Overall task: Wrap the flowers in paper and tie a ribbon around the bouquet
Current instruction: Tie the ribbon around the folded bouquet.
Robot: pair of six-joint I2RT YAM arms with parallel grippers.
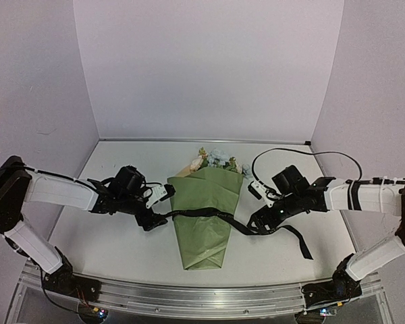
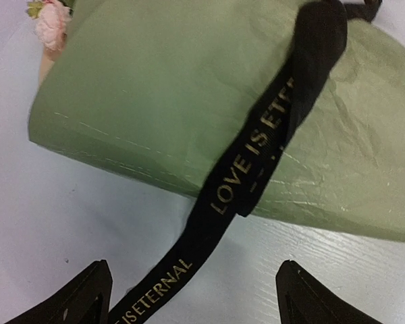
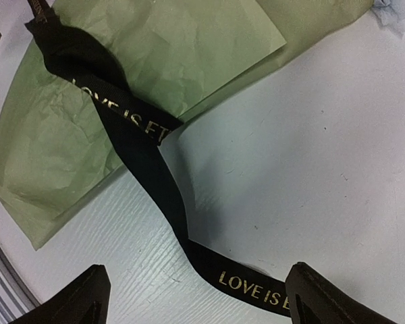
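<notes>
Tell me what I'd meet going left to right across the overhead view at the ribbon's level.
Left arm → left fingers → paper → right fingers → right arm. The ribbon crosses most of these, so it's left out.

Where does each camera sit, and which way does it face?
Top: above and behind the arms, looking down at the table; both arms, left claw and right claw show.
Left wrist: on the left arm, facing down at ribbon and paper; its fingertips show at the bottom.
Right wrist: on the right arm, facing down likewise; its fingertips show too.
Shared: all three see the ribbon crossing the green paper.
</notes>
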